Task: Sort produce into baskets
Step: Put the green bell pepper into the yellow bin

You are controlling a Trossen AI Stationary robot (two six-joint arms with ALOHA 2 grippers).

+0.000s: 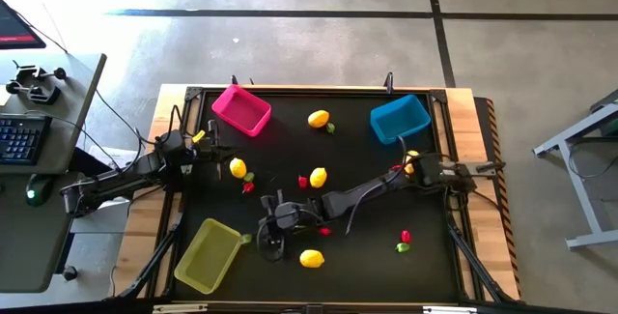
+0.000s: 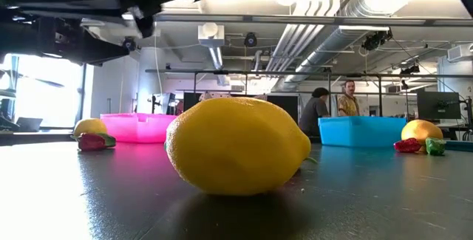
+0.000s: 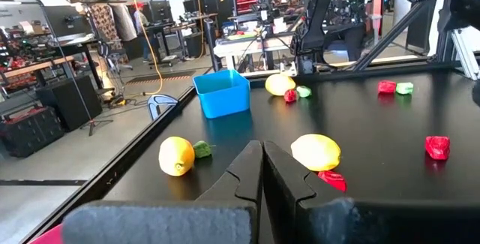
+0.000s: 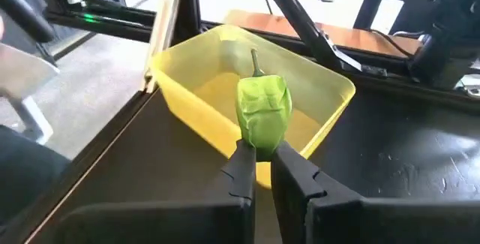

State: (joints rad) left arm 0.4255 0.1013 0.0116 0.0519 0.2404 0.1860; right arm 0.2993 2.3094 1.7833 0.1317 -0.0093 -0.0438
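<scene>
My right gripper (image 4: 259, 161) is shut on a small green pepper (image 4: 264, 109), just short of the yellow-green basket (image 4: 187, 116). In the high view the right gripper (image 1: 257, 240) is at the table's near left, beside that basket (image 1: 208, 254). My left gripper (image 3: 262, 170) is shut and empty, and in the high view it (image 1: 214, 147) sits next to the pink basket (image 1: 241, 109). The blue basket (image 1: 399, 119) stands at the far right. Lemons (image 1: 311, 258), (image 1: 238, 167), red pieces (image 1: 406, 236) and green pieces (image 1: 330, 128) lie scattered on the black mat. My right gripper pinches the green pepper's lower end (image 4: 259, 145) between its two fingertips. The fingers come from the table's right side and point toward the yellow-green basket. The pepper stands upright with its stem up, in front of the basket's near wall.
One lemon (image 2: 236, 145) lies close before the low camera, near the right arm. More lemons lie at mid-table (image 1: 318, 176) and at the far side (image 1: 319, 118). A red piece (image 1: 324, 230) lies under the right arm. People stand in the room behind the table.
</scene>
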